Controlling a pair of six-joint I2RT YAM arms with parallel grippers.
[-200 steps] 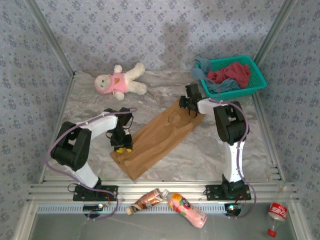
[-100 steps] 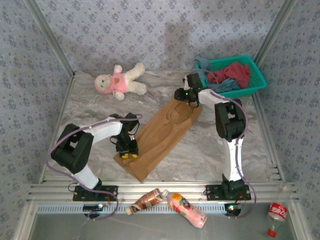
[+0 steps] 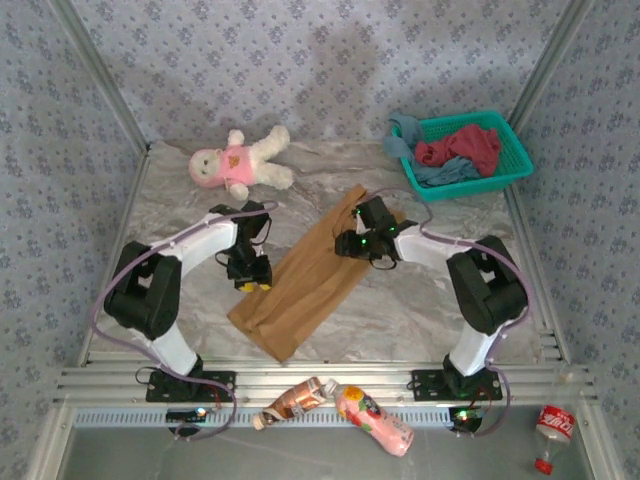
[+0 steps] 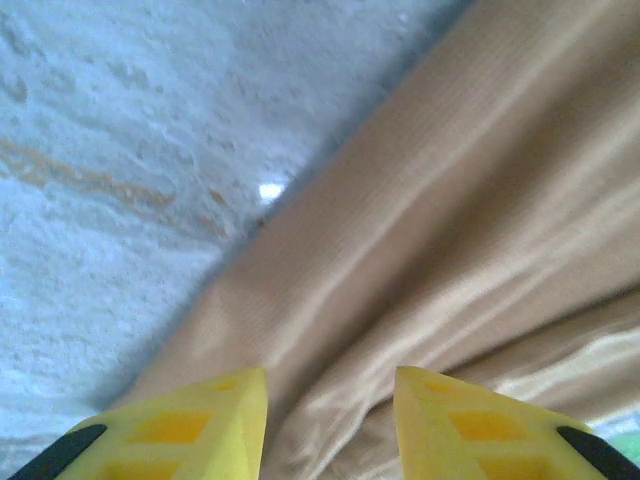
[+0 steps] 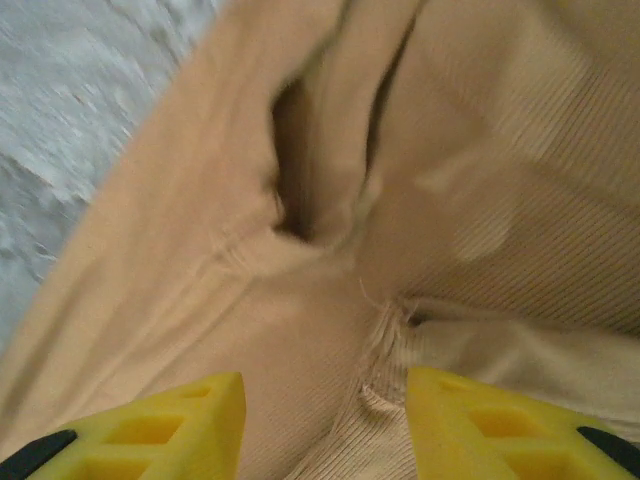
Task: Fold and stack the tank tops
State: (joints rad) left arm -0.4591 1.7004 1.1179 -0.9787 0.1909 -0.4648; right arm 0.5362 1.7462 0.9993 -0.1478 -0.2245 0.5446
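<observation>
- Top external view is showing the tan-brown tank top (image 3: 305, 280) lying as a long slanted strip in the middle of the table (image 3: 400, 315), with wrinkles running along it.
- The dark red tank top (image 3: 460, 145) and the dusty blue tank top (image 3: 440, 172) are sitting bunched up in the teal basket (image 3: 480, 183) at the far right, waiting for their turn.
- The left gripper (image 3: 250, 280) is sitting at the strip's left edge. Its yellow fingers (image 4: 190, 425) are standing apart with cloth under the gap, and they are not pinching anything.
- The right gripper (image 3: 355, 243) is hanging over the far end of the strip. Its fingers are apart too and are holding nothing.
- I am guessing the first top is being folded. The sides look tucked in, but the strip is not yet folded end to end.
- Next, the grippers are going to need to pinch one end and carry it over to the other end, keeping the cloth flat.
</observation>
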